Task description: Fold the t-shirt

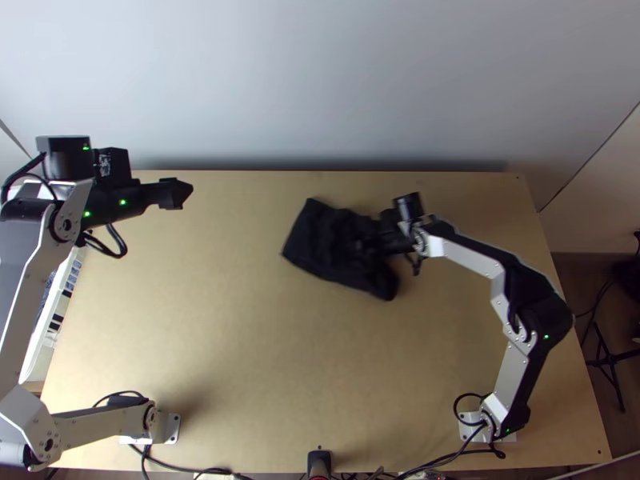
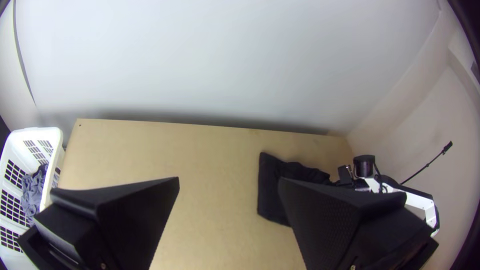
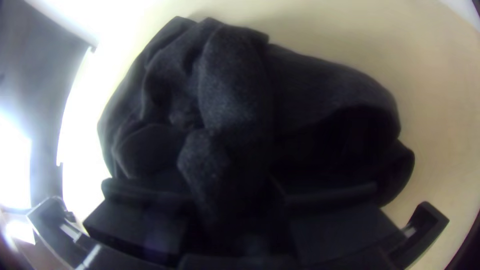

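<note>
The black t-shirt [image 1: 320,244] lies bunched on the table's upper middle, flatter toward its left end. In the top view my right gripper [image 1: 389,238] is at the cloth's right part, black against black. Thick folds of the t-shirt [image 3: 235,95] rise in front of my right gripper [image 3: 237,196] in the right wrist view; how it stands on the fabric is too dark to tell. My left gripper [image 1: 176,194] is over the table's far left corner, away from the cloth. In the left wrist view, my left gripper [image 2: 229,182] is open with nothing held, and the t-shirt [image 2: 270,192] lies farther off.
Bare wooden table [image 1: 200,320] stretches left of and below the cloth. A white basket [image 2: 57,137] with greyish-blue fabric [image 2: 35,187] inside stands beyond the table's left edge. A pale wall [image 1: 320,80] rises behind the far edge. Cables run along the near edge.
</note>
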`<state>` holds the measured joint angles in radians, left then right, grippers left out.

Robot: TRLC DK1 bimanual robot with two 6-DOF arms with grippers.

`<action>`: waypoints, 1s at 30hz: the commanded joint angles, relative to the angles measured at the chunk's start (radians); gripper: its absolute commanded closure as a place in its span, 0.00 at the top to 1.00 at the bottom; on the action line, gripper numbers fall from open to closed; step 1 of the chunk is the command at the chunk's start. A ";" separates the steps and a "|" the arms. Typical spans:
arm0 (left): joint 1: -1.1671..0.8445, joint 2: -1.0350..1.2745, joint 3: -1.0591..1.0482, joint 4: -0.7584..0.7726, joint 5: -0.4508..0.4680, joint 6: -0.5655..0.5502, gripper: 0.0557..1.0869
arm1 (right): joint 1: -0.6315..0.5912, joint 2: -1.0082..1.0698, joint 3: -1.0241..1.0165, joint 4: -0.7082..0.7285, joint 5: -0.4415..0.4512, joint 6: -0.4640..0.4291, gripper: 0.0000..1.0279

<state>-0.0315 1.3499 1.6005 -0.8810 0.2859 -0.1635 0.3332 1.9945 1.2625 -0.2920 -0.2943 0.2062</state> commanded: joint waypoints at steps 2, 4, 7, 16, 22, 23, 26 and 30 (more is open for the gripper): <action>0.042 -0.063 -0.074 0.001 0.015 0.009 0.93 | -0.229 -0.079 -0.018 -0.003 0.030 -0.117 0.03; 0.050 -0.075 -0.100 0.001 0.019 0.012 0.93 | -0.295 -0.094 -0.009 -0.001 0.030 -0.145 0.03; 0.059 -0.086 -0.126 0.001 0.021 0.021 0.93 | -0.378 -0.095 0.021 -0.001 0.030 -0.183 0.03; 0.062 -0.100 -0.155 0.010 0.021 0.032 0.93 | -0.582 -0.026 0.123 -0.001 0.064 -0.229 0.03; 0.065 -0.101 -0.159 0.014 0.022 0.036 0.93 | -0.689 0.043 0.202 0.019 0.109 -0.223 0.03; 0.067 -0.101 -0.159 0.016 0.021 0.036 0.93 | -0.706 0.058 0.215 0.017 0.118 -0.222 0.03; 0.071 -0.097 -0.163 0.019 0.022 0.042 0.93 | -0.746 0.095 0.236 0.019 0.147 -0.222 0.03; 0.070 -0.094 -0.162 0.019 0.024 0.044 0.93 | -0.804 0.118 0.245 0.011 0.178 -0.200 0.03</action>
<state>0.0360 1.2537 1.4418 -0.8658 0.3073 -0.1253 -0.3683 2.0590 1.4693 -0.2771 -0.1619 -0.0128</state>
